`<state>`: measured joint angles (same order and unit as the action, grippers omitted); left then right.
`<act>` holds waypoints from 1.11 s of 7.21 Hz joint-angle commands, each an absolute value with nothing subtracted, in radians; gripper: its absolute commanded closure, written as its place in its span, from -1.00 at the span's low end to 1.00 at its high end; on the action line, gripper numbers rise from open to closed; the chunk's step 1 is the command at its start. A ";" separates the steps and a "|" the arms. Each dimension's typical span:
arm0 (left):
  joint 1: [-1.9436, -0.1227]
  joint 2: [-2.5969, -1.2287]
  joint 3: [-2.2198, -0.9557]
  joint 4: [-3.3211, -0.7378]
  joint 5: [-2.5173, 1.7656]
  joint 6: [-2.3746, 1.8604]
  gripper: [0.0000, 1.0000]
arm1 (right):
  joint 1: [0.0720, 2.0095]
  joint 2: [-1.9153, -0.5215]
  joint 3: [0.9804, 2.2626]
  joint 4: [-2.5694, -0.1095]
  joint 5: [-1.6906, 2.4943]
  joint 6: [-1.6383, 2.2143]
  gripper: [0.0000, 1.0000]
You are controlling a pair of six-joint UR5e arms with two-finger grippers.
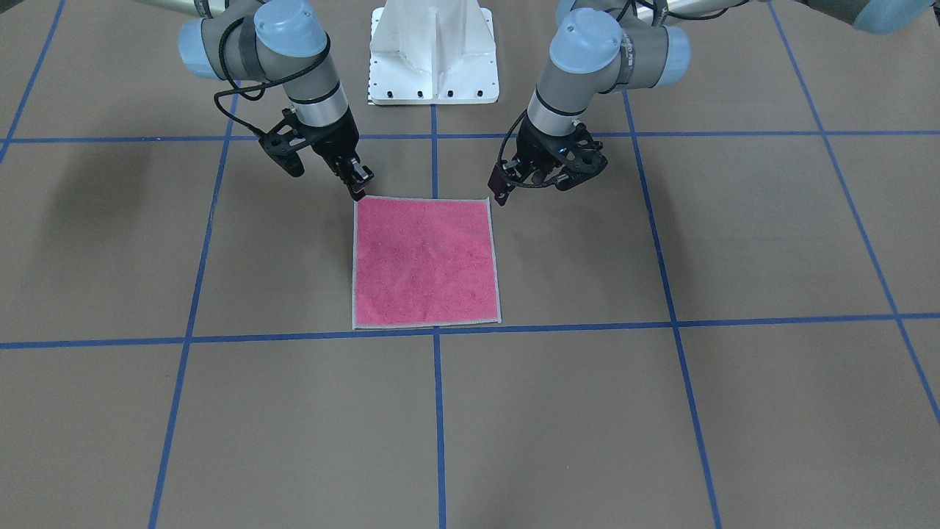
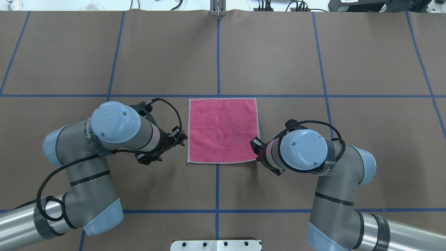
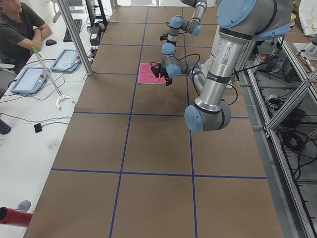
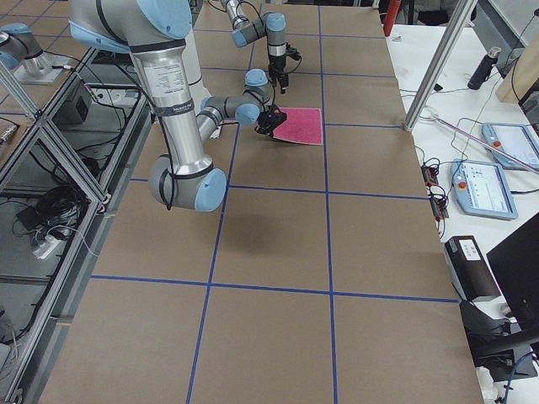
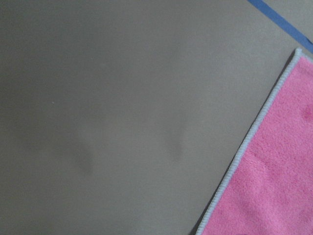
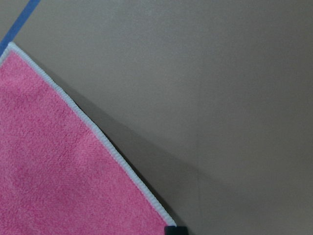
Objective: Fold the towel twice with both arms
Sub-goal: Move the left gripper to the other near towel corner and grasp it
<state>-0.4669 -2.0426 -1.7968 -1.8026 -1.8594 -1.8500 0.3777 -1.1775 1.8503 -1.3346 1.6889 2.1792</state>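
Towel, pink face up, flat on table, mid-frame. Right gripper at its upper-left corner, left gripper just beside its upper-right corner, so I have one arm per corner. Left jaws spread, right jaws shut

The bench is bare all around the towel, so the side away from the robot is open for passing. On the robot's side, 2 corners are crowded. The left arm holds its jaws low just beside one corner, and the right arm does so at the other. Above the towel, between the 2 arms, the way is open. The white pedestal base stands behind them, well apart from the towel.
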 commanded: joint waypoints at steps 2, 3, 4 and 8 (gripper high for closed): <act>-0.439 -2.127 -1.701 -1.802 -1.852 -1.882 -0.36 | 0.379 -1.181 1.865 -1.336 1.687 2.180 1.00; -0.439 -2.128 -1.700 -1.802 -1.852 -1.882 -0.25 | 0.379 -1.181 1.870 -1.339 1.687 2.180 1.00; -0.439 -2.128 -1.692 -1.804 -1.852 -1.882 -0.18 | 0.379 -1.181 1.870 -1.339 1.687 2.180 1.00; -0.437 -2.131 -1.681 -1.805 -1.852 -1.882 0.10 | 0.379 -1.178 1.870 -1.341 1.687 2.180 1.00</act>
